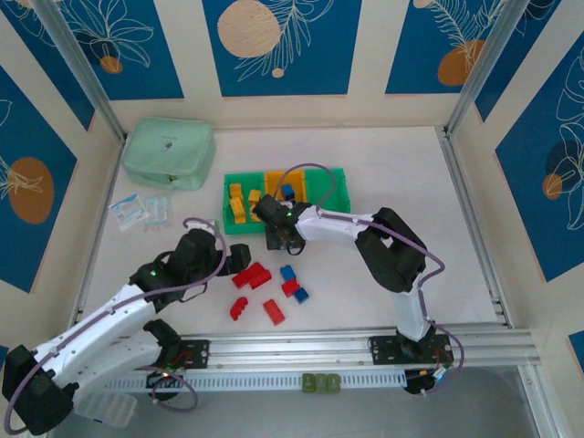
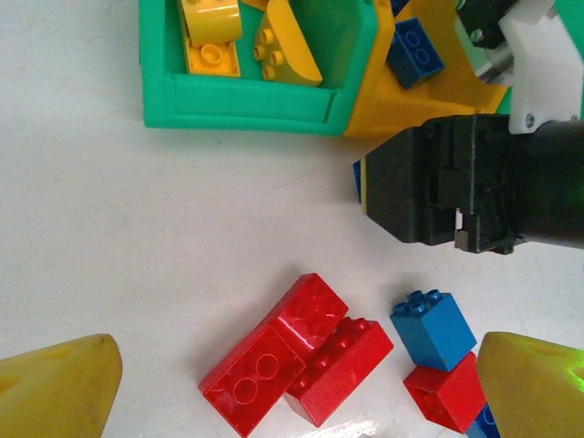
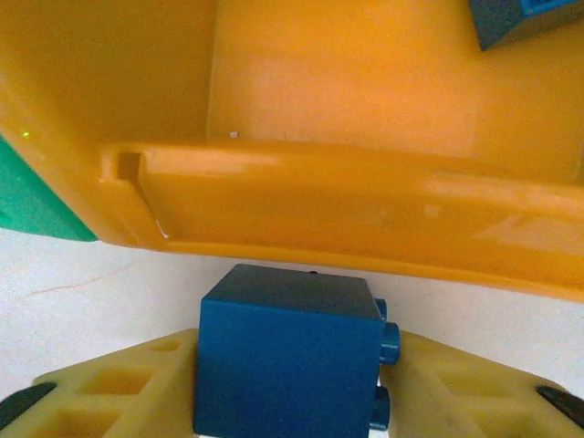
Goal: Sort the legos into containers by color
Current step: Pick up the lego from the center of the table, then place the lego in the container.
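**Right arm.** Your right gripper (image 3: pixel 287 401) is clenched on a blue brick (image 3: pixel 283 347), studs facing right, just outside the near wall of the orange bin (image 3: pixel 365 205).

**Left arm.** Your left gripper (image 2: pixel 292 388) is released, fingers spread wide above red bricks (image 2: pixel 274 360) on the counter (image 2: pixel 109 228).

**Bins.** Yellow bricks (image 2: pixel 237 41) sit in the adjoining green bin (image 2: pixel 246 108). A second blue brick (image 2: pixel 415 53) lies inside the orange bin.

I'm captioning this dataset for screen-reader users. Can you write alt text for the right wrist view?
A blue brick is gripped between the right gripper's yellow fingers, just outside the orange bin's wall. A second blue brick lies inside that bin, top right; a green bin's corner shows at left.
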Controlling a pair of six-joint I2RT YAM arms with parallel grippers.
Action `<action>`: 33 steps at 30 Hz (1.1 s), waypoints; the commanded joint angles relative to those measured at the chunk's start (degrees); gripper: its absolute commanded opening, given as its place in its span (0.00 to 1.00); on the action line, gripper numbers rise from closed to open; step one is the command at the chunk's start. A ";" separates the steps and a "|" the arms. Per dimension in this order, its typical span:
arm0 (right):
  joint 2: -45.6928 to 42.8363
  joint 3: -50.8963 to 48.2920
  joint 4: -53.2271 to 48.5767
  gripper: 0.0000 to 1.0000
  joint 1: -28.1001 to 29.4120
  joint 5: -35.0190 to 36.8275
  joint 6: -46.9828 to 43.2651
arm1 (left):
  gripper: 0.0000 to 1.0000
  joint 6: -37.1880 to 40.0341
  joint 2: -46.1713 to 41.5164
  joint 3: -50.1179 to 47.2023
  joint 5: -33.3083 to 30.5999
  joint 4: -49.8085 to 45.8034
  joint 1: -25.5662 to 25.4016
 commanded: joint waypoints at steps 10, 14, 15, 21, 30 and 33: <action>-7.18 -1.85 -2.68 0.43 3.34 2.59 -2.85 | 0.99 0.07 0.79 2.09 1.96 1.04 0.65; -12.30 -3.71 -2.38 0.43 3.32 3.58 -3.73 | 0.99 0.69 0.57 2.20 1.97 1.88 0.69; -13.25 -3.62 -2.37 0.43 2.98 3.12 -4.23 | 0.99 0.73 0.65 2.61 1.88 1.48 0.79; -13.03 1.08 -2.70 0.43 -0.98 3.67 -9.60 | 0.99 1.77 1.56 3.24 2.56 2.95 0.78; -0.25 16.98 -3.88 0.43 -8.55 0.58 -16.82 | 0.99 3.23 5.50 5.51 3.19 5.27 1.13; 4.45 22.08 -4.00 0.44 -10.19 1.13 -18.29 | 0.99 4.10 7.19 6.33 3.12 5.89 1.44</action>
